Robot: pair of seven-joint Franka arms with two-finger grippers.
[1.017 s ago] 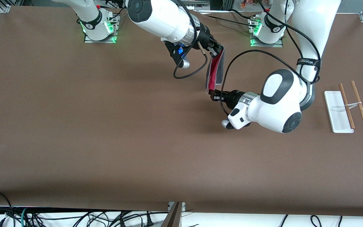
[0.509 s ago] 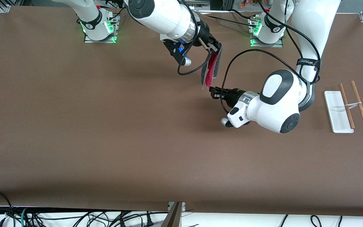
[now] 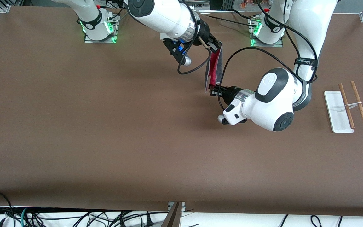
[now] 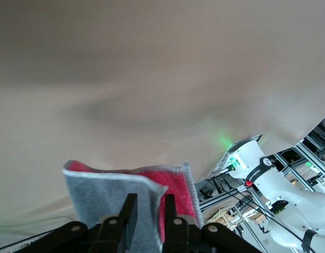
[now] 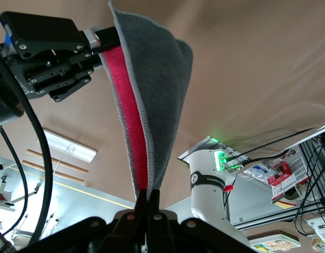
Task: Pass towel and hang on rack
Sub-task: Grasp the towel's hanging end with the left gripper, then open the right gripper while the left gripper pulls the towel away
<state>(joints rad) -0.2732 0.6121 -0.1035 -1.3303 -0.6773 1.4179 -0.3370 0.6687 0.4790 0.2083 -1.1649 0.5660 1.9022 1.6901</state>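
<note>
The towel (image 3: 214, 67) hung in the air over the brown table (image 3: 106, 126), stretched between the two grippers, folded lengthwise with the pink-red face inward and the dark grey face outward.

Right gripper (image 3: 214, 47): over the table near the left arm's base (image 3: 266, 33), jaws pressed fully together on the towel's upper end. In the right wrist view the fingers (image 5: 146, 203) pinched the grey-trimmed edge, and the cloth (image 5: 146, 95) ran away from them toward the left gripper (image 5: 91, 45).

Left gripper (image 3: 213, 91): at the towel's lower end, jaws narrow. In the left wrist view the two fingers (image 4: 128, 211) stood one on each side of the folded cloth (image 4: 125, 195); whether they already gripped it, I could not tell.

The rack (image 3: 347, 105) stood on the table toward the left arm's end, well apart from the towel, nothing draped on it. Its white base (image 3: 336, 110) carried two thin wooden rods (image 3: 359, 104) joined by a white crosspiece.
</note>
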